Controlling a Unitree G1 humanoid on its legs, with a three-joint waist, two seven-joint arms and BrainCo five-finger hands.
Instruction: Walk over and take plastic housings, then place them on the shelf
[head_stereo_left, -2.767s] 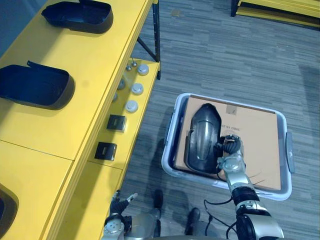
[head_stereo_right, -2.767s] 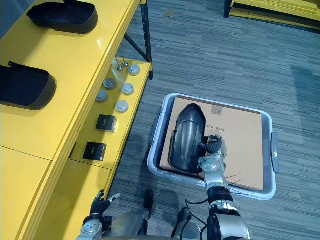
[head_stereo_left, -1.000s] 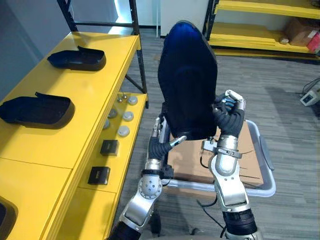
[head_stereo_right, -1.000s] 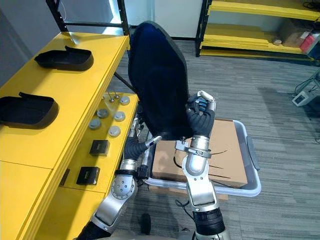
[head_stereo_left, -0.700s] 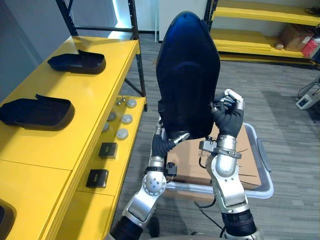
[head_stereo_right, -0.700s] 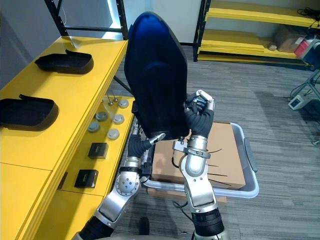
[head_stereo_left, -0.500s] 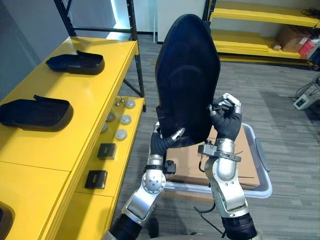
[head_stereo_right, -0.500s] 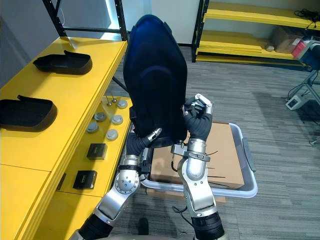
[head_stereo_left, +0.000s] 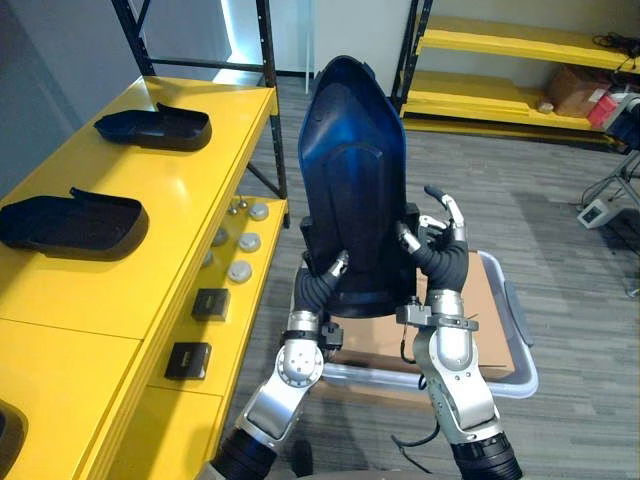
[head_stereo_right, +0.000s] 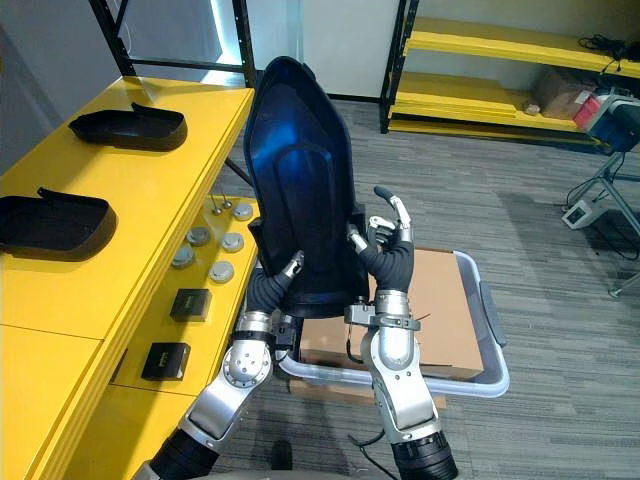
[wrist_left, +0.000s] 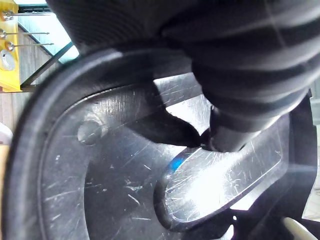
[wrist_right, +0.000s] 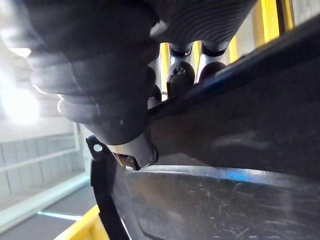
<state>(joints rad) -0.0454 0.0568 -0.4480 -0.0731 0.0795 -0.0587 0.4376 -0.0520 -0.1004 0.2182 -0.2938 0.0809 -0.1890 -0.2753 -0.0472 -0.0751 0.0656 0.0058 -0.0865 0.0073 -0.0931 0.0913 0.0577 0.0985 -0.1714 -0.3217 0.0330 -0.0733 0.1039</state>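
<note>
Lifted clear of the bin (head_stereo_right: 497, 372), the housing (head_stereo_left: 350, 200) now stands upright in mid-air beside the bench (head_stereo_left: 150, 270), hollow side turned to the camera. The left hand (head_stereo_left: 322, 284) hooks its lower edge. The right hand (head_stereo_left: 438, 258) has unclenched, fingers spread against its side, suggesting a regrip before placing.

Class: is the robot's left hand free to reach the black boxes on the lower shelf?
Probably not: the left hand is gripping the upright dark housing, though the black boxes lie unobstructed nearby.
</note>
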